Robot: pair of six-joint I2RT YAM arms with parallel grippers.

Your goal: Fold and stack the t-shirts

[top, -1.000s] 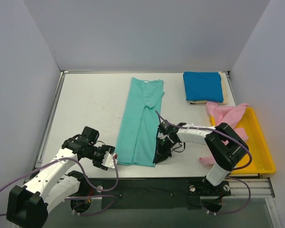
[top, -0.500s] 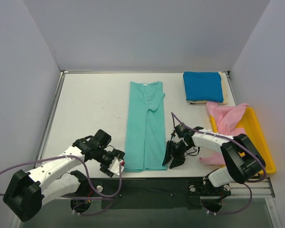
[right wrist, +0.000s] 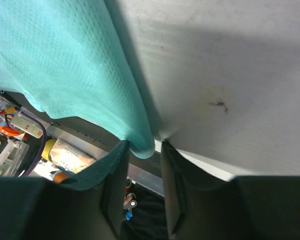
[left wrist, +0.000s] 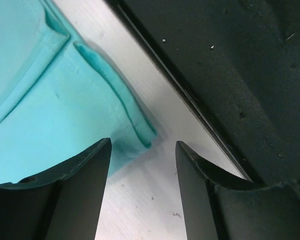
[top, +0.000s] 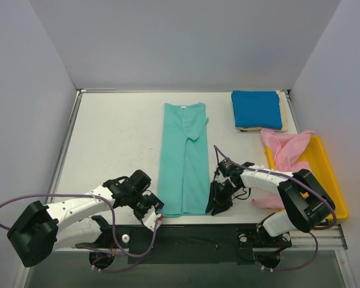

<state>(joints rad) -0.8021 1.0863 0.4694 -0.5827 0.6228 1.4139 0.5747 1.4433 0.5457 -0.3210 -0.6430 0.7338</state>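
The teal-green t-shirt (top: 183,157) lies as a long narrow strip down the middle of the table. My left gripper (top: 155,211) is open beside its near left corner; in the left wrist view that corner (left wrist: 135,125) sits just ahead of the gripper (left wrist: 142,146), not between the fingers. My right gripper (top: 215,204) is at the near right corner; in the right wrist view it (right wrist: 142,145) is closing on the hem of the shirt (right wrist: 65,60). The folded deep blue t-shirt (top: 256,109) lies on the folded cream one (top: 264,129) at the back right. The pink t-shirt (top: 285,150) lies rumpled.
The yellow tray (top: 331,195) stands at the right edge with the pink shirt hanging over its rim. The table's near edge and a dark rail (left wrist: 230,75) run just below both grippers. Grey walls enclose the table.
The shirt's near end has shifted right with my right gripper and the strip now lies straight. My left gripper has moved right and nearer, up to the near left corner.
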